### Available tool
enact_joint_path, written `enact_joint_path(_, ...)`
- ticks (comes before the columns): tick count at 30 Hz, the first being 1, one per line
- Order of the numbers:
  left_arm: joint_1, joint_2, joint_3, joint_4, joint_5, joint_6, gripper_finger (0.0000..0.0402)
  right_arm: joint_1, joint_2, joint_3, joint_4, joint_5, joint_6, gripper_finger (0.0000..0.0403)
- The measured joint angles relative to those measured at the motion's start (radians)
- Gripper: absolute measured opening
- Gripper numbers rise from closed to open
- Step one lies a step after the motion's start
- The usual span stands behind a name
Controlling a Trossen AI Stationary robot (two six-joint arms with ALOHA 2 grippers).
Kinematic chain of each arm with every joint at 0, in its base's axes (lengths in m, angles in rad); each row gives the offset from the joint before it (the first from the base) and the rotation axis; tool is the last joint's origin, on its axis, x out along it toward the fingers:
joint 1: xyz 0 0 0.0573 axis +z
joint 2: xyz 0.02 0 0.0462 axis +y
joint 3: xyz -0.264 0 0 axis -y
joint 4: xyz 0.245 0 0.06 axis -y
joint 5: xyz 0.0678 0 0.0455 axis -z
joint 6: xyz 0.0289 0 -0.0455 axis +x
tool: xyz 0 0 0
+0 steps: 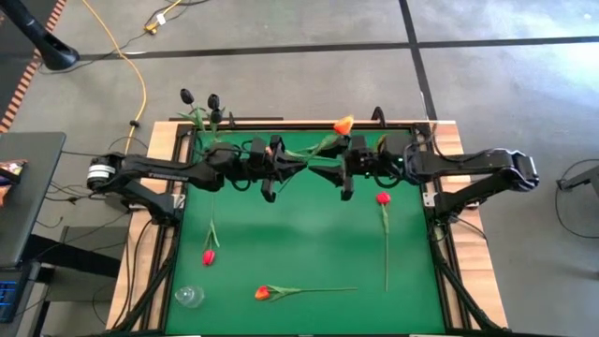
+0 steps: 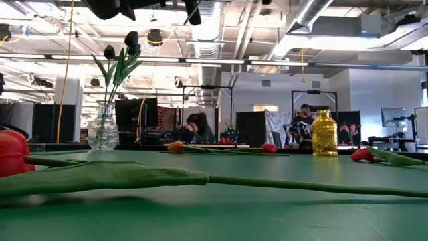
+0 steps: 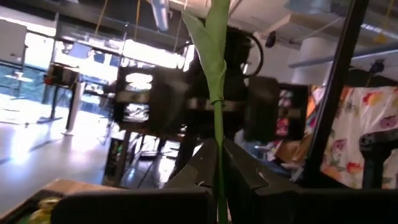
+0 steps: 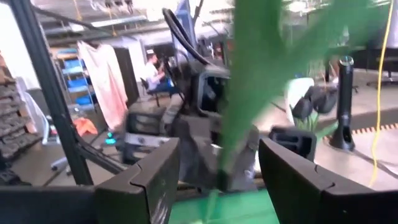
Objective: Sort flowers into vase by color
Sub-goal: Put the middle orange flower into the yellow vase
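Above the far half of the bench (image 1: 309,243), the 2 arms meet nose to nose. The left claw (image 3: 219,180) is clamped on the thin green stem of an orange flower (image 1: 343,124); the stem runs up between its closed fingers (image 3: 245,171), a long leaf folded against it. The stem slants from that claw past the right claw (image 4: 217,171) to the orange head, which hangs over the far rim of the bench. The right claw stands apart, its 2 fingers (image 4: 152,177) on either side of the same stem and leaf without pressing on them.

At the far left corner of the bench a clear glass vase (image 2: 102,132) holds 3 black flowers (image 1: 199,97), their heads leaning out beyond the rim. From table height a yellow bottle (image 2: 324,134) stands toward the far right.

3 more flowers lie flat on the green on the near side of the arms. A red flower (image 1: 209,256) lies near the left edge, below the left arm, its stem pointing toward the vase. Another red flower (image 1: 383,198) lies just below the right claw, its stem running straight toward the near edge. An orange-red flower (image 1: 263,293) lies near the front, stem stretched to the right. A small clear cup (image 1: 189,296) sits at the near left corner, just left of that flower.

People sit at desks in the room behind.
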Motion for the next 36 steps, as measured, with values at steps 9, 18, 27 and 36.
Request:
enact_joint_path(9, -0.001, 0.023, 0.0, 0.065, -0.023, -0.012, 0.0, 0.0, 0.008, -0.001, -0.002, 0.0, 0.0, 0.0244)
enact_joint_path(18, -0.001, 0.023, 0.0, 0.026, -0.054, -0.011, 0.0, -0.016, 0.013, -0.001, 0.015, 0.002, 0.0, 0.0244)
enact_joint_path(27, -0.001, 0.023, 0.0, 0.017, -0.07, -0.01, 0.0, -0.024, 0.013, -0.001, 0.02, 0.03, 0.015, 0.0186)
enact_joint_path(36, -0.002, 0.023, 0.0, 0.017, -0.071, -0.01, 0.0, -0.024, 0.013, -0.001, 0.011, 0.034, 0.018, 0.0072)
